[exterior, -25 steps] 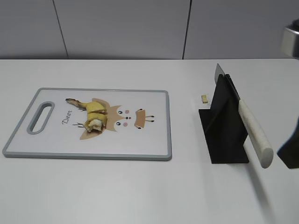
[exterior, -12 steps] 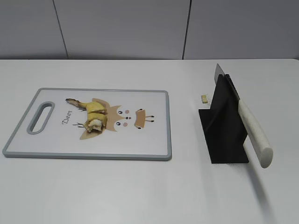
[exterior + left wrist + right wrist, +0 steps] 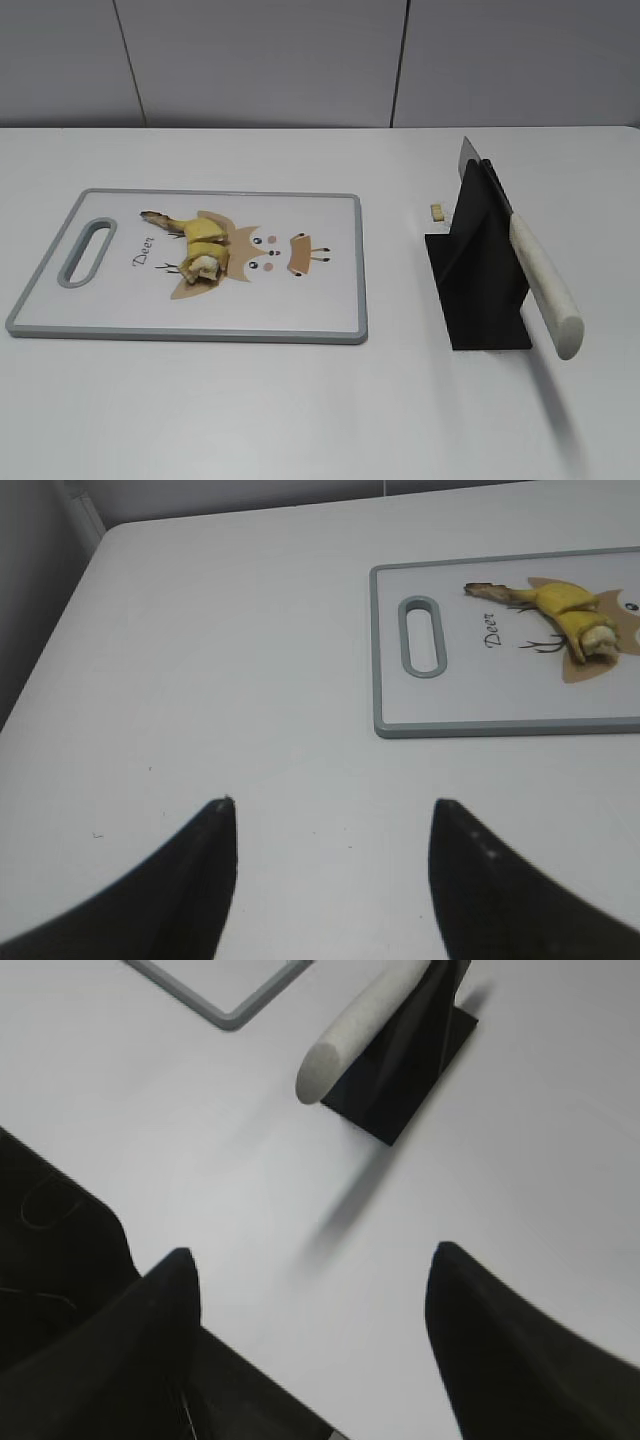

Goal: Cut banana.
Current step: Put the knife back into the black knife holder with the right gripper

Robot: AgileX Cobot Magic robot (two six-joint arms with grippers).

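Table (image 3: 300, 410): plain white, grey wall panels behind
Banana (image 3: 200, 250): stub lying on the deer cutting board (image 3: 330, 300)
Knife (image 3: 540, 280): propped in black stand (image 3: 480, 290), blade mostly hidden
Left gripper (image 3: 330, 815): fingers apart, empty
Right gripper (image 3: 310, 1260): same, spread, nothing held

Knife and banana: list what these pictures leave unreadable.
- Knife: in the exterior view the black stand hides most of the blade; in the right wrist view the top edge cuts it off.
- Banana: too small to judge the cut end; the left wrist view crops the cutting board at the right edge.
- Small pale piece beside the stand: too small to identify.
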